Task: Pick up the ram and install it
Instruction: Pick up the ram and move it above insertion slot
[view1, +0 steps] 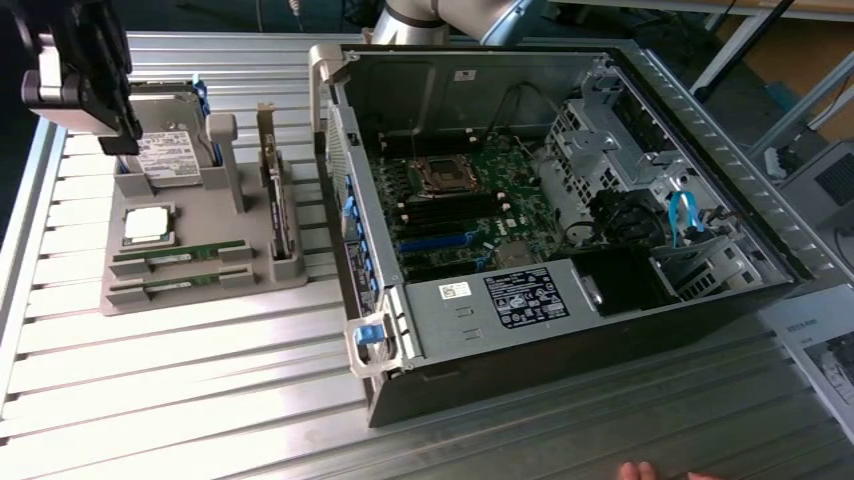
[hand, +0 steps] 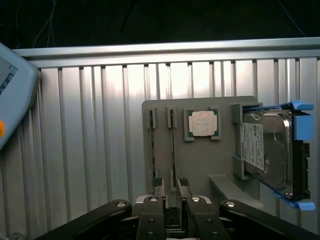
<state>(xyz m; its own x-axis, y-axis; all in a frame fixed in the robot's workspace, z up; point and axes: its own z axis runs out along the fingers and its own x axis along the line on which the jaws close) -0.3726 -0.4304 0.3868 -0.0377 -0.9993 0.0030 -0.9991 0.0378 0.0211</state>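
Hovering over the grey plastic parts tray (view1: 207, 220), the black pincer (hand: 170, 186) stands apart, empty; both slim green ram sticks (view1: 179, 254) lie there, uninstalled.

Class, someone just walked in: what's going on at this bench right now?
A robot arm's black gripper hangs over the grey plastic parts holder, jaws apart and empty. Two slim green ram sticks lie in the holder, neither lifted. The open metal computer case stands beside it, on the exterior view's right.
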